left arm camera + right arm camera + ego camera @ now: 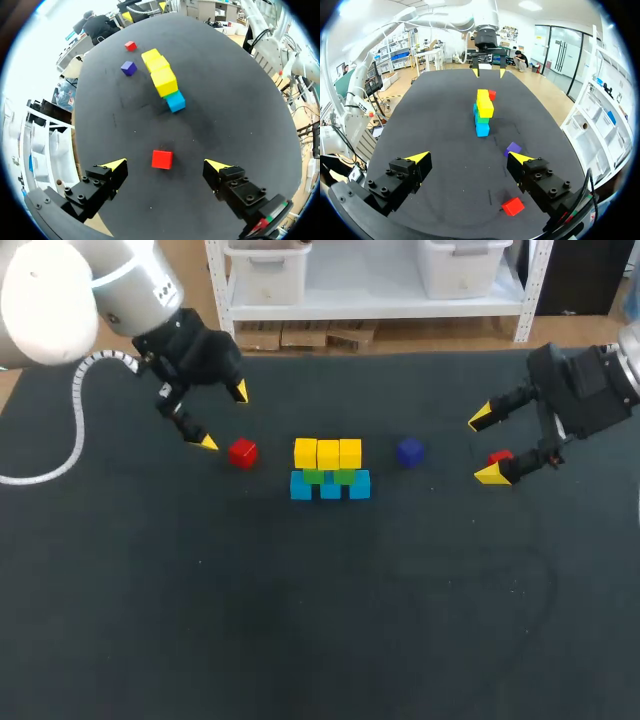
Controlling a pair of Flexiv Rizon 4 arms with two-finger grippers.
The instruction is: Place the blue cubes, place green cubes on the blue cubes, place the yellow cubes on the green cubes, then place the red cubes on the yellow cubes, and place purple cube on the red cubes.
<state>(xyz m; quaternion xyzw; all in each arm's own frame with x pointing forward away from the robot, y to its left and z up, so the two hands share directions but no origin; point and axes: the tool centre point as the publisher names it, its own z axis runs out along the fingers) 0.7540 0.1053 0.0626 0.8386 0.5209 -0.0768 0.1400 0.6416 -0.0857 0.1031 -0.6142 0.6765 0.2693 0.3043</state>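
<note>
Now left tool (223, 417) gaping near red cube (242, 452), right tool (486, 446) gaping, purple cube (409, 451) beside stack (330, 470)

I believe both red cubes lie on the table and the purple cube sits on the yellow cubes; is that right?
Not quite: the head view shows the purple cube on the table too, beside the yellow cubes and apart from them. Both red cubes do lie there.

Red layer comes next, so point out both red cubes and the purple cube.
left red cube (242, 450), head view, top face.
right red cube (512, 205), right wrist view, top face.
purple cube (409, 450), head view, top face.
</note>
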